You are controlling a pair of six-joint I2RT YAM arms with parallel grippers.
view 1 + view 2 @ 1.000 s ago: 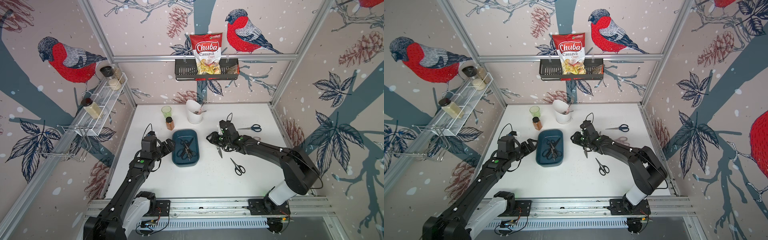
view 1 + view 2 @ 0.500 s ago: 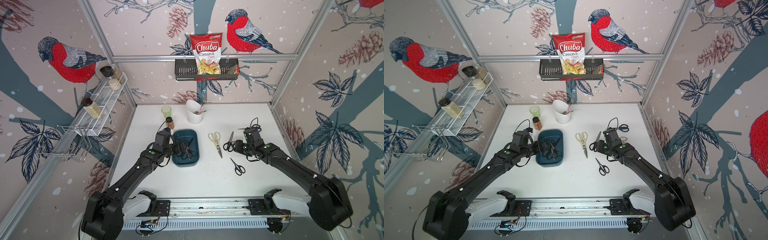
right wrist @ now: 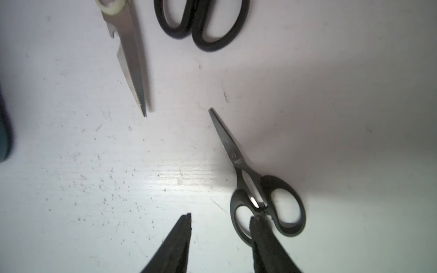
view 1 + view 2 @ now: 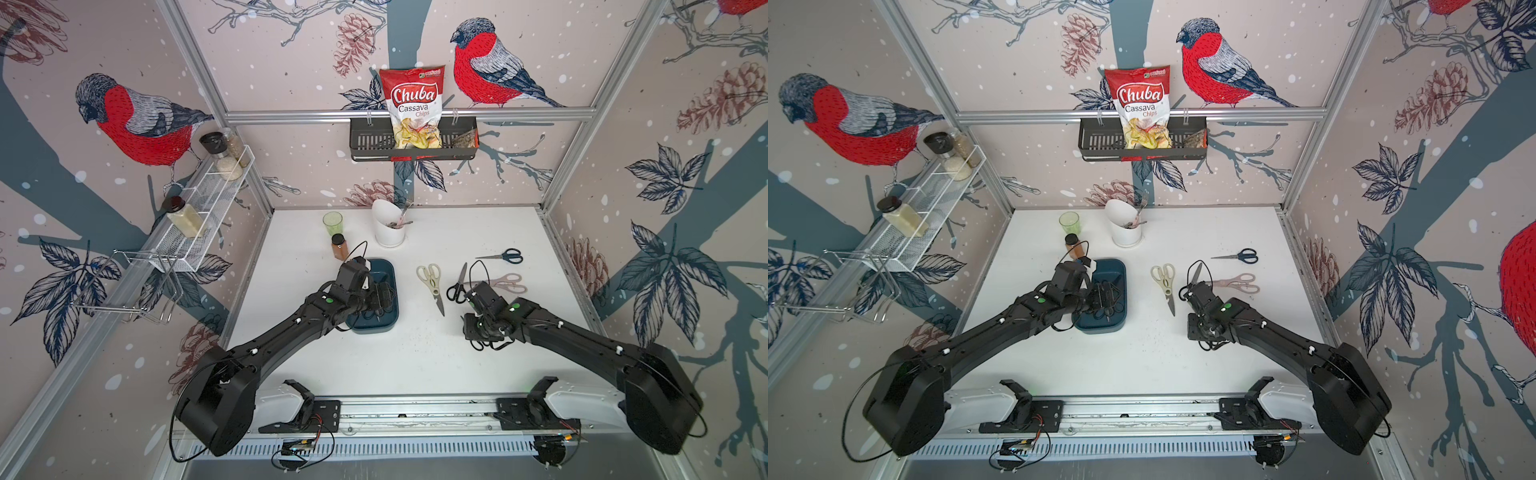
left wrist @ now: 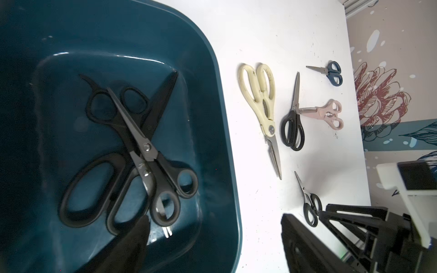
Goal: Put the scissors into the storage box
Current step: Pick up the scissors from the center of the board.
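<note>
On the worktop, small black-handled scissors are seen just beside the spread, empty right pincer, handles nearest and apparently touching it, blades pointed away.

Bright even light; right wrist view soft, perhaps motion-blurred.

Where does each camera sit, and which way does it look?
Both top views: high above the robot's base, looking down on the white table; the left arm and right arm show.
Left wrist: on the left arm, looking into the dark teal plastic storage box holding black-handled scissors; the left gripper shows.
Right wrist: on the right arm, looking down at small black-handled scissors; the right gripper shows.
Shared: every view shows the cream-handled shears.
</note>
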